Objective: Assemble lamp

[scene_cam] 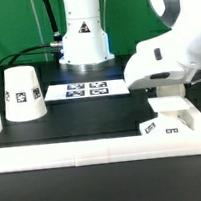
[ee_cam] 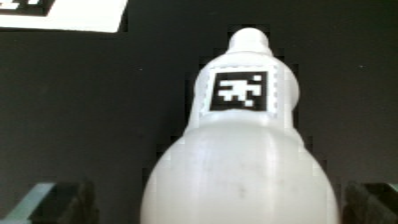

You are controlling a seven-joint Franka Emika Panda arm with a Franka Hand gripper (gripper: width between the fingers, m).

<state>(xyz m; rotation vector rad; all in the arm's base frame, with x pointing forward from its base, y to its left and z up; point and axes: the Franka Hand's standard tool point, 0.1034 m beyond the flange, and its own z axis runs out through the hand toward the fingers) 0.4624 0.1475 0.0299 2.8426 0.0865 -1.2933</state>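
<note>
The white bulb lies on the black table, its narrow end with a square tag pointing away from my gripper. The gripper straddles its wide round part. The fingers stand on either side with dark gaps to the bulb, so the gripper is open. In the exterior view my gripper is low over the table at the right, and the hand hides most of the bulb. The small angular base block sits just in front of it by the front wall. The cone shade stands at the exterior view's left.
The marker board lies at the back middle; its corner shows in the wrist view. A low white wall runs along the front of the table. The robot's base stands behind the marker board.
</note>
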